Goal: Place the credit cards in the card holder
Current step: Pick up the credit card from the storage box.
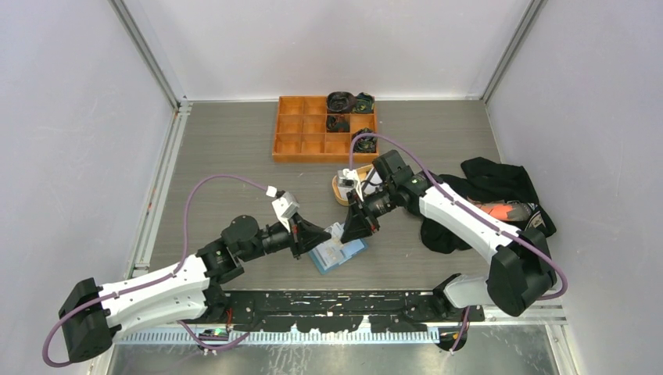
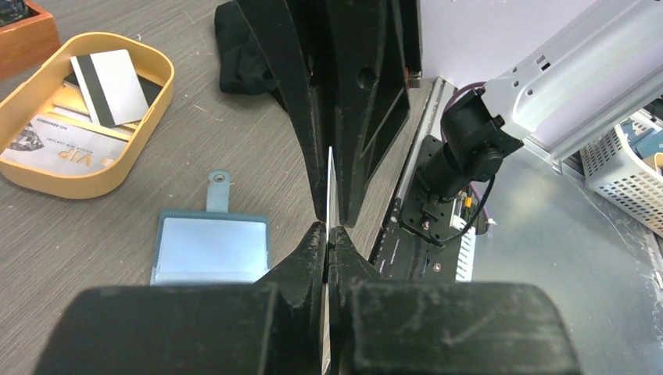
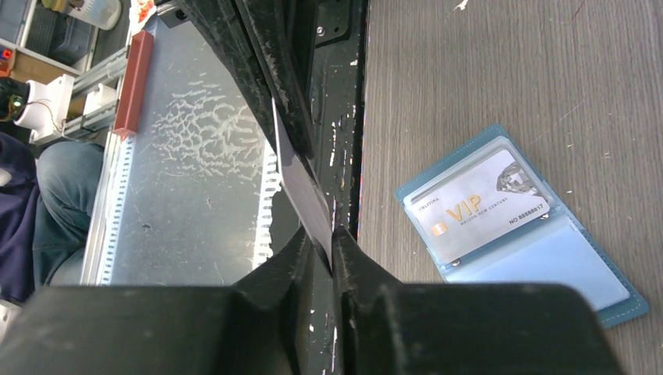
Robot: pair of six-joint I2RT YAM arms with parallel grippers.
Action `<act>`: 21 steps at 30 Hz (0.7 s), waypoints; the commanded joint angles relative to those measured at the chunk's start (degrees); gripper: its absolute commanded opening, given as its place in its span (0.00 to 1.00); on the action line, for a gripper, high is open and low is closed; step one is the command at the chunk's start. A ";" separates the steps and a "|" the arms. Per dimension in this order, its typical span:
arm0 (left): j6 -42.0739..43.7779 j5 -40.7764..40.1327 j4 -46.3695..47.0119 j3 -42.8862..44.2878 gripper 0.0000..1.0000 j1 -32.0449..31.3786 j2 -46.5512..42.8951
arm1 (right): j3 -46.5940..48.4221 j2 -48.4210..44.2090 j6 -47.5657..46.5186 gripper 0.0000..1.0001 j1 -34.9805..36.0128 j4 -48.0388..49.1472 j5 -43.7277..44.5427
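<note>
The blue card holder (image 1: 338, 251) lies open on the table between the two grippers. It also shows in the right wrist view (image 3: 539, 258), with a grey VIP card (image 3: 477, 207) in one slot, and in the left wrist view (image 2: 209, 248). One credit card (image 2: 329, 187) is held edge-on above the table near the holder. It looks dark in the right wrist view (image 3: 301, 187). My left gripper (image 2: 326, 234) is shut on one end of it. My right gripper (image 3: 324, 238) is closing on the other end, tip to tip with the left (image 1: 322, 237). More cards (image 2: 113, 74) lie in an oval tan dish (image 2: 148, 133).
An orange compartment tray (image 1: 309, 133) with dark small items stands at the back. The tan dish (image 1: 342, 195) sits just behind the right gripper. A black cloth (image 1: 492, 187) lies at the right under the right arm. The table's near edge and metal rail (image 1: 352, 301) run just below the holder.
</note>
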 commanded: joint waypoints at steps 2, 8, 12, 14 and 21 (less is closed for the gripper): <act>1.02 1.20 2.76 1.79 0.00 0.37 -0.33 | 1.22 0.13 -0.35 0.11 0.95 0.66 -1.70; -1.92 -0.50 7.74 -1.47 0.23 0.46 -0.82 | 2.99 -0.19 -2.40 0.01 0.70 -3.08 -5.00; -7.66 -2.26 19.19 -8.71 0.68 0.68 -1.96 | 3.71 -0.02 -1.32 0.01 -0.95 -3.40 -7.11; -9.89 -3.31 25.48 -11.99 0.75 0.69 -1.65 | 3.64 -0.08 0.67 0.01 -1.54 -2.35 -7.89; -14.09 -4.15 40.88 -15.15 0.73 0.70 4.05 | 2.95 0.53 2.89 0.01 -2.29 -0.52 -9.02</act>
